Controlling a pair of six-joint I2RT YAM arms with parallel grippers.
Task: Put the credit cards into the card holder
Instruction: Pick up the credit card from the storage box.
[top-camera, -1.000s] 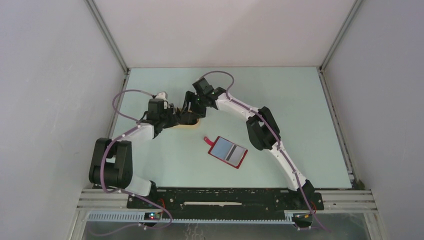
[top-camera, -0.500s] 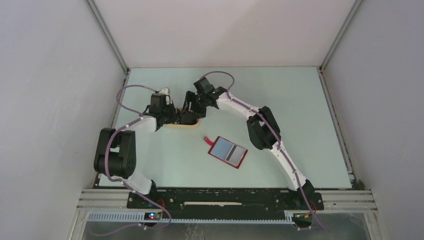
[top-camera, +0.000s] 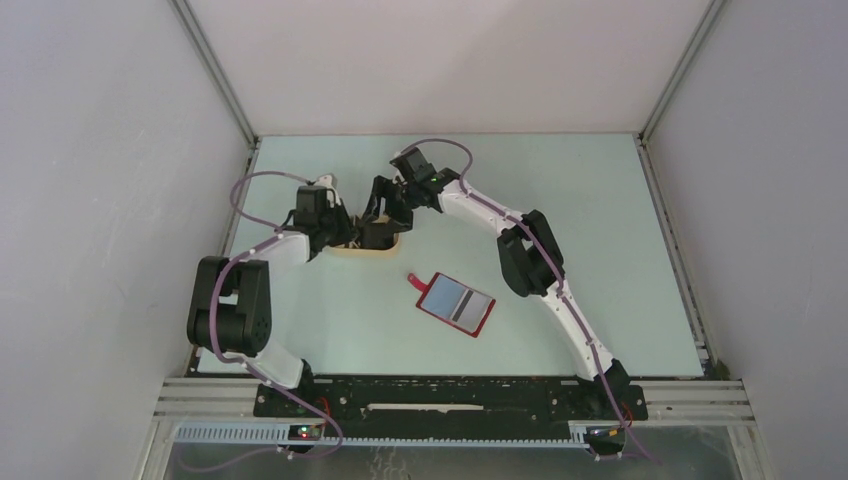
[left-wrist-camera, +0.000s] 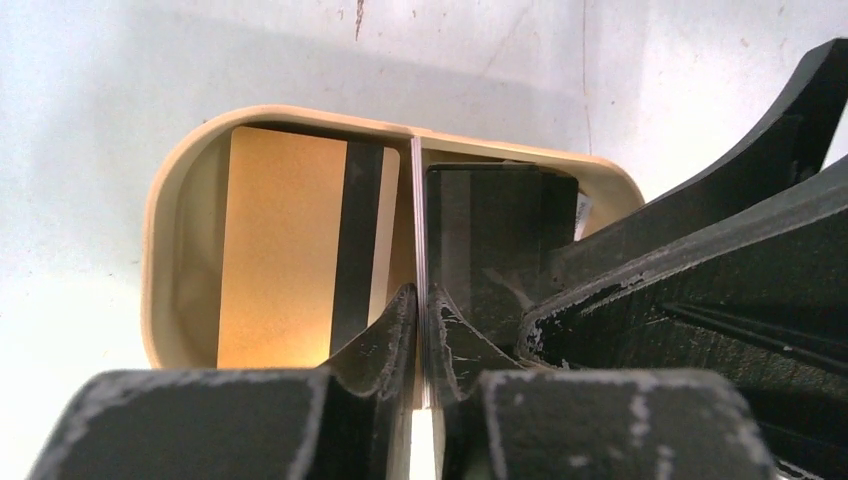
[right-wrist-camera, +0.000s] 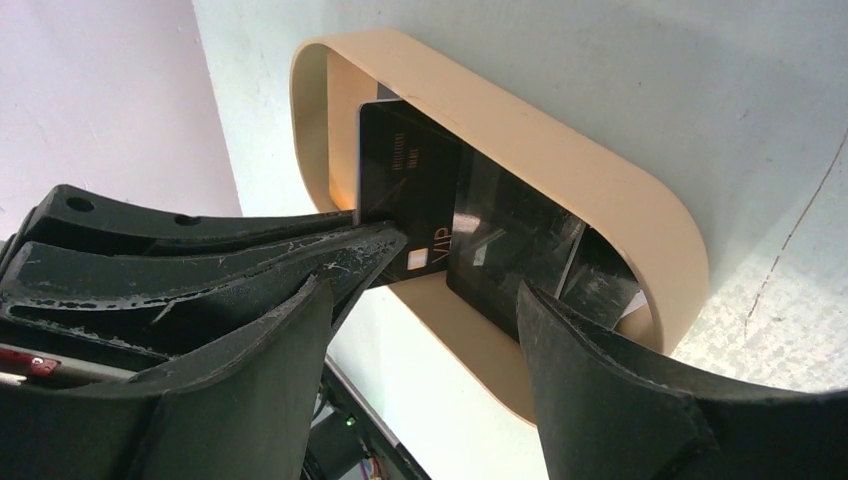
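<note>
Though the left gripper (left-wrist-camera: 421, 305) clamps a thin dark plastic card (right-wrist-camera: 405, 185), the empty, wide-open right gripper (right-wrist-camera: 422, 300) alongside could knock it loose

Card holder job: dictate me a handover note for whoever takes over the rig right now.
Left fingers: shut on a black card, held on edge in the tan dish.
Right fingers: open beside it at the dish, holding nothing.
A gold card and another dark card are in the dish.
Card holder: open on the table, away from both arms.
Done: unclear whether it holds any card. Left: move the dish's cards into it.
</note>
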